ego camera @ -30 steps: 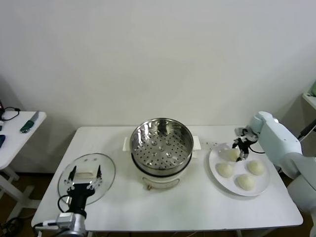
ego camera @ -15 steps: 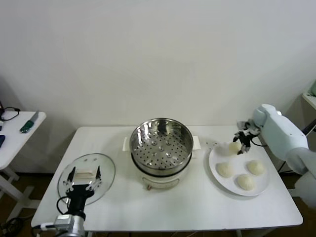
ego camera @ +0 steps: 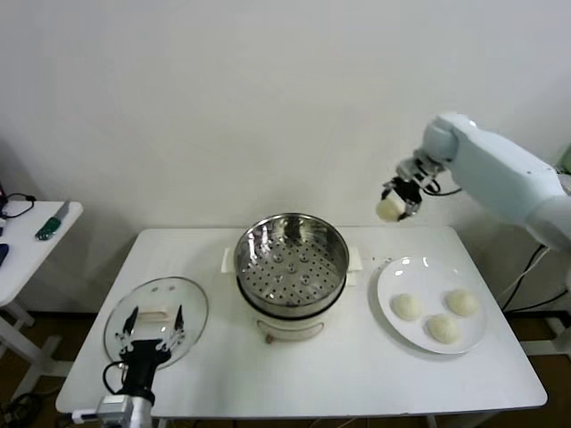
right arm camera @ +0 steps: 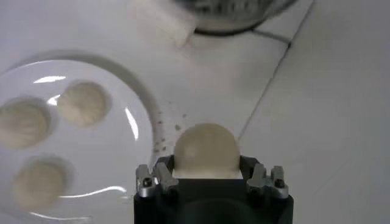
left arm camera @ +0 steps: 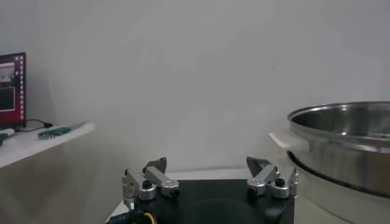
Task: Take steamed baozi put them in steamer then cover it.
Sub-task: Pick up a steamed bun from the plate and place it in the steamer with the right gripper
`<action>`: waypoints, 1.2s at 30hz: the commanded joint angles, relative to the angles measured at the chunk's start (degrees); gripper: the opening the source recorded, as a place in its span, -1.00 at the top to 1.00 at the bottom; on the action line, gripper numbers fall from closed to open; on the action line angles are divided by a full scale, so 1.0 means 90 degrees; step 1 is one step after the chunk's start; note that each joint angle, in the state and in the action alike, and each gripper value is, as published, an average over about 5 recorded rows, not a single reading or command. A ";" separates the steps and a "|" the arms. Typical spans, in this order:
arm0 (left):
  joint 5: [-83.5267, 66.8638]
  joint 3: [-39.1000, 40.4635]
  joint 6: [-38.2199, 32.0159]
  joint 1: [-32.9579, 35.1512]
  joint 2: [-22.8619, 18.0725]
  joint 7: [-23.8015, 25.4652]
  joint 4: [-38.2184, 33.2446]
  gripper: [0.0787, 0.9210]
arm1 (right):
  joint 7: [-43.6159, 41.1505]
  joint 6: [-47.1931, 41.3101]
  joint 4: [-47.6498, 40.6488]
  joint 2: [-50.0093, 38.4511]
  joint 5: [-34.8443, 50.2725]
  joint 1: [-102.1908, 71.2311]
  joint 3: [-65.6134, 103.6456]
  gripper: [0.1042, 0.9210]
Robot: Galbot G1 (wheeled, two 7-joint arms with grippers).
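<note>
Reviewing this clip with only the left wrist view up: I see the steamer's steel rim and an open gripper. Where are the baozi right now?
Observer: Three baozi lie on the white plate, on the table to the right of the steamer.
Operator: And the fourth?
Observer: The right gripper is shut on it, up in the air between plate and steamer.
Operator: Anything in the steamer basket?
Observer: No, its perforated floor is bare.
Operator: The cover?
Observer: The glass cover lies flat on the table left of the steamer, with the left gripper over it, fingers open.
</note>
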 commanded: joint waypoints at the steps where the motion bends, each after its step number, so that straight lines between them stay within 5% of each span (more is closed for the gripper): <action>1: -0.0132 -0.0006 -0.0020 0.0106 0.0022 -0.0003 0.0009 -0.77 | 0.0090 0.0839 0.1094 0.0968 0.0057 0.0974 -0.1084 -0.45; 8: -0.0297 -0.0011 -0.0030 0.0182 0.0068 -0.0003 -0.0001 -0.77 | 0.0481 0.1647 0.1266 0.1624 -0.1741 0.0343 -0.0710 -0.45; 22: -0.0370 -0.0066 -0.0001 0.0312 0.0090 -0.0013 -0.0158 -0.77 | 0.0836 0.2095 0.0495 0.2289 -0.3510 -0.1016 -0.0158 -0.47; 36: -0.0313 -0.0063 -0.0013 0.0353 0.0104 -0.0014 -0.0162 -0.77 | 0.0888 0.2046 0.0177 0.2413 -0.3732 -0.1482 0.0001 -0.49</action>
